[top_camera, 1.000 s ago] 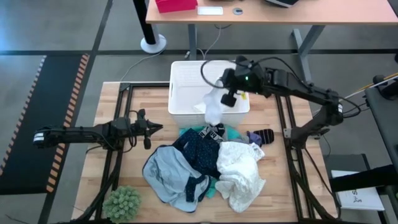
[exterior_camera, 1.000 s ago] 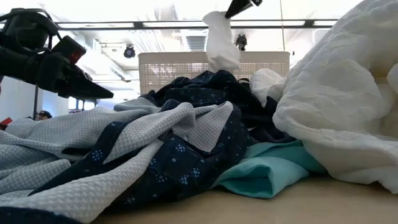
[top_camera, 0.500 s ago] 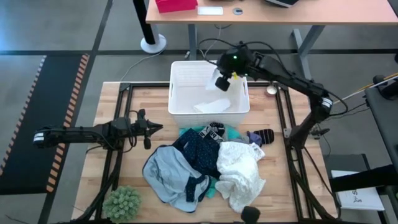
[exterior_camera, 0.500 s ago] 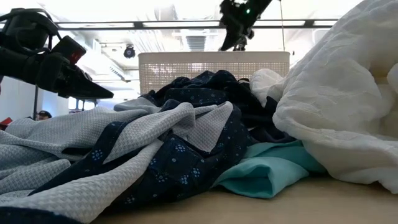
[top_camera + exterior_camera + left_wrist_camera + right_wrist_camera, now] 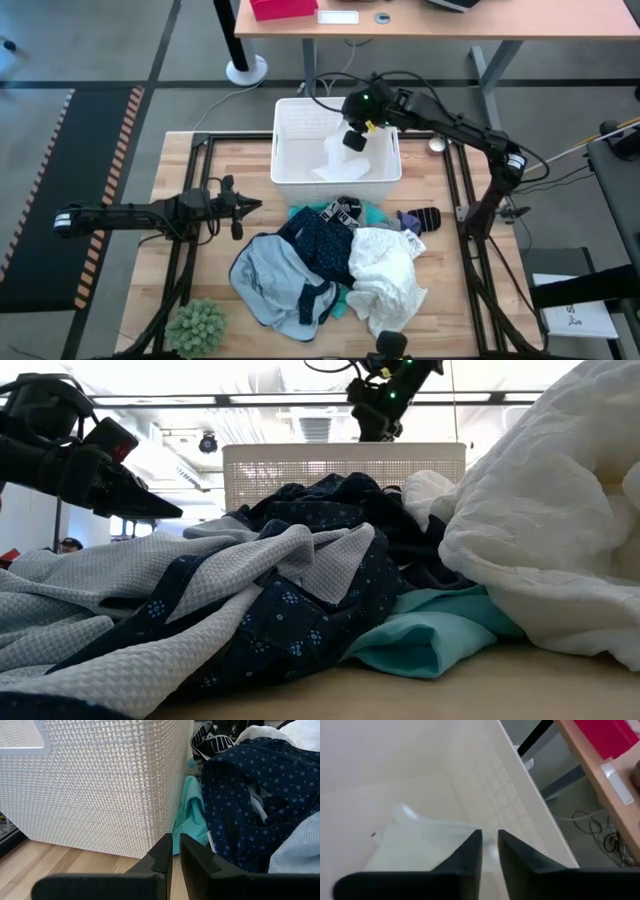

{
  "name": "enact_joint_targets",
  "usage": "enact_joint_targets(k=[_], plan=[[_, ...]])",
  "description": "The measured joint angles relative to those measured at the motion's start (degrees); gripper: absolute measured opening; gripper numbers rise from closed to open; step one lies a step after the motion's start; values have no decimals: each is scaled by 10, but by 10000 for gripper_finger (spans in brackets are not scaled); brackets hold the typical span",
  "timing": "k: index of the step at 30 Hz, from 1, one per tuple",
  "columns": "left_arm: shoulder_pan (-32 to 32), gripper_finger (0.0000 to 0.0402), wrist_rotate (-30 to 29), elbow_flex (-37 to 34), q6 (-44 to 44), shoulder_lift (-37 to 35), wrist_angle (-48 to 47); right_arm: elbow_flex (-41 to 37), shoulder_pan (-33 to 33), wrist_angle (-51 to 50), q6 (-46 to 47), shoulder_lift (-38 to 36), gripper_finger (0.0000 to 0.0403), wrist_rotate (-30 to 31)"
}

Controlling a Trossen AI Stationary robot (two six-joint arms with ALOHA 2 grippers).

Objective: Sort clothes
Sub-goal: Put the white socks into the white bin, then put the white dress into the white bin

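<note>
A white garment [image 5: 330, 160] lies in the basket [image 5: 290, 178] below the right gripper [image 5: 354, 139], its fingers slightly parted; it could be snagged and lifted out again.

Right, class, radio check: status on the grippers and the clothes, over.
Right gripper over the basket, white garment inside. Left gripper shut, idle beside the clothes pile. Nothing blocking.
</note>
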Motion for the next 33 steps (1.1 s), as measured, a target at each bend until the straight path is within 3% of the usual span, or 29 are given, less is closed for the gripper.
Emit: enact_joint_targets(k=[10, 15, 19, 23, 29, 33], plan=[[0, 21, 0, 0, 0, 0, 0, 10, 0, -16, 1, -22, 177, 1], [0, 21, 0, 0, 0, 0, 0, 79, 0, -122, 22, -27, 196, 0], [0, 21, 0, 0, 0, 0, 0, 138, 0, -190, 63, -27, 175, -8], [0, 21, 0, 0, 0, 0, 0, 180, 1, -257, 54, -34, 131, -65], [0, 21, 0, 0, 0, 0, 0, 154, 26, -272, 37, -65, 41, -177], [0, 21, 0, 0, 0, 0, 0, 125, 63, -269, 49, -82, 6, -174]])
